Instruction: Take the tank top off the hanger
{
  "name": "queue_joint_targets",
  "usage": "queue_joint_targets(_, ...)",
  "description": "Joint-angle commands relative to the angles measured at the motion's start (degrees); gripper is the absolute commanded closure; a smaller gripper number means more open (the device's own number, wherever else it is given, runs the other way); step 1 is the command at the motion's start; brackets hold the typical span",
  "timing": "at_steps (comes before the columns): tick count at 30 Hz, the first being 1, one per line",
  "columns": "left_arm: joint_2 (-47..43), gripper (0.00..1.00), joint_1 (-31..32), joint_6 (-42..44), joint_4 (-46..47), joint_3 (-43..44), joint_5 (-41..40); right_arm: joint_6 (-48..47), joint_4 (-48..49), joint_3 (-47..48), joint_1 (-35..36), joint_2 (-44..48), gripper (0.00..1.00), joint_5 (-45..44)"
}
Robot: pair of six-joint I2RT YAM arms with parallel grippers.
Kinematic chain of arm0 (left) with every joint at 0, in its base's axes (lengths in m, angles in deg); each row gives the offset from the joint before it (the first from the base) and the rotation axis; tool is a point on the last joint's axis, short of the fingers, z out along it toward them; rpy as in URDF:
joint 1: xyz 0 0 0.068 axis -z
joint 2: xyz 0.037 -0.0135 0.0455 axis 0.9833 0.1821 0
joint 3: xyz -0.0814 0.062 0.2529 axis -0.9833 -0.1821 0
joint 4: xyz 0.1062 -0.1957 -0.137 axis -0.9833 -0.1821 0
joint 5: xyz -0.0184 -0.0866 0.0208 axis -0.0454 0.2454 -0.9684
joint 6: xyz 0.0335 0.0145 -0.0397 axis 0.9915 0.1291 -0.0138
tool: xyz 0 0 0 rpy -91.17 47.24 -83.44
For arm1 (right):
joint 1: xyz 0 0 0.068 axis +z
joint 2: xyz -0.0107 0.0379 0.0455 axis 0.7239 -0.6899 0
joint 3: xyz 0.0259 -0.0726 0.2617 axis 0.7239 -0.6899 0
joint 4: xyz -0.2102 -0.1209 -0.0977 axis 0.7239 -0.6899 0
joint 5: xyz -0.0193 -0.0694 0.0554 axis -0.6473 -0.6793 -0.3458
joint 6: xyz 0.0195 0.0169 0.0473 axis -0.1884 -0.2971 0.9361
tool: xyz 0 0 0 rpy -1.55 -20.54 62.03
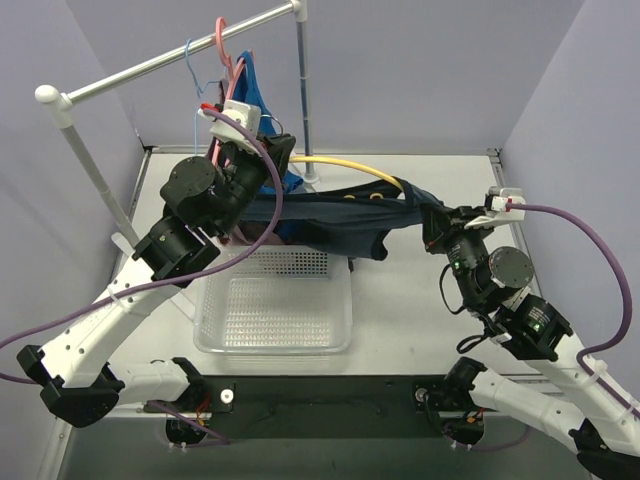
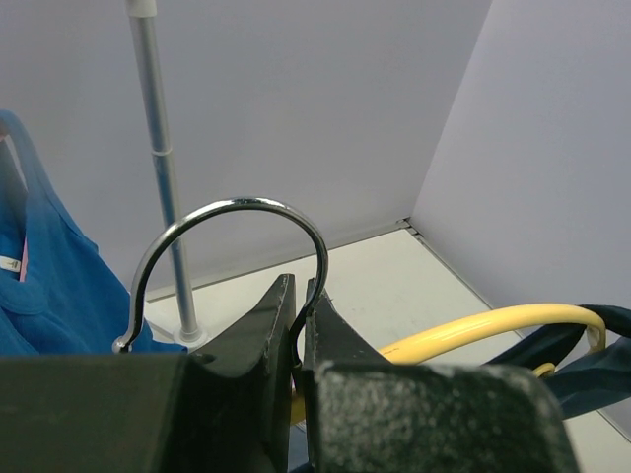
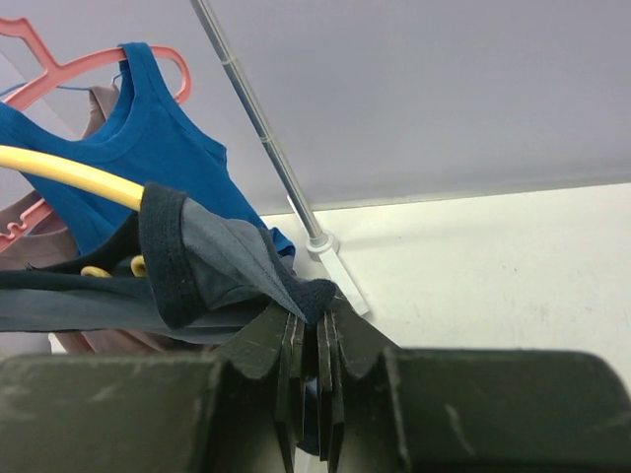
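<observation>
Plain lavender walls (image 1: pixel 420 70) enclosed a white table (image 1: pixel 400 310) under even light. A metal clothes rail (image 1: pixel 150 63) stood beyond the left gripper (image 2: pixel 299 296), its upright (image 3: pixel 262 128) to the left of the right gripper (image 3: pixel 308 325).

This is a robot test cell in a lab, not a home: plain pale partition walls (image 1: pixel 420 70) box in a white surface (image 1: pixel 420 310) on three sides. A small clothes rail (image 1: pixel 180 53) stands on it, and the left arm (image 1: pixel 120 305) and right arm (image 1: pixel 530 325), trailing purple cables (image 1: pixel 560 211), are bolted at its near edge by a clear plastic basket (image 1: pixel 215 310).
</observation>
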Motion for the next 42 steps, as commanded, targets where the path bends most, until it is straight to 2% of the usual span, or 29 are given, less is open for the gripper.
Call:
queue_joint_targets(1,-0.7,1.0,-1.7,3.3,-0.9,4.6,-4.1,2.0,2.1,-2.3,-1.7,3.8,1.0,-6.4)
queue_joint_targets(8,-0.5,1.0,-2.4,4.5,-3.6,7.2,-5.5,5.3,0.3,-5.5,-2.5,6.1,1.0,-9.4)
queue_joint_targets(17,-3.9,1.0,-2.8,-0.3,-2.9,6.9,0.9,9.1,-0.9,-6.0,-4.0,3.2,1.0,-4.3)
queue_joint_targets(23,-5.4,1.0,-3.1,1.3,-5.5,6.6,-3.6,11.9,-2.0,-6.8,-5.7,5.4,1.0,-5.9)
queue_joint_targets(27,-6.3,1.0,-3.2,-3.7,-4.4,6.9,2.1,12.1,-0.1,-6.5,-6.0,3.5,1.0,1.3)
queue_joint_targets(28,-6.5,1.0,-3.2,-5.2,-4.0,7.0,5.8,12.1,0.8,-6.7,-6.0,2.8,1.0,6.0)
queue_joint_targets(31,-7.4,1.0,-3.1,-11.2,-0.2,6.6,13.8,12.2,5.9,-8.3,-6.0,0.7,1.0,11.1)
queue_joint_targets(38,-10.4,1.0,-3.1,-23.6,4.6,4.4,28.2,8.3,10.9,-2.3,-6.5,-5.4,1.0,15.1)
queue_joint_targets(42,-13.6,1.0,-3.2,-32.0,16.1,-2.1,33.8,6.3,13.1,1.6,-6.6,-9.2,1.0,15.9)
